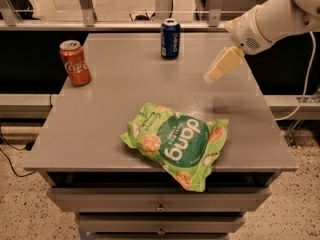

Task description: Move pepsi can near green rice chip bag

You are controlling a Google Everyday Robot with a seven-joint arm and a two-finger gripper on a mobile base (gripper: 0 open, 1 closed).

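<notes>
The pepsi can (170, 39), dark blue with white lettering and a silver top, stands upright at the far middle of the grey table (110, 109). The green rice chip bag (180, 141), crinkled with white "dang" lettering, lies at the table's front edge, its corner hanging over. My gripper (220, 66), cream-coloured, hangs above the table's right part on a white arm coming in from the upper right. It is to the right of the can, lower in the picture, holds nothing and touches neither thing.
A red-orange Coca-Cola can (75, 62) stands upright near the table's far left edge. Drawers (160, 204) sit under the tabletop. A railing (90, 6) runs behind the table. A white cable (306, 84) hangs at the right.
</notes>
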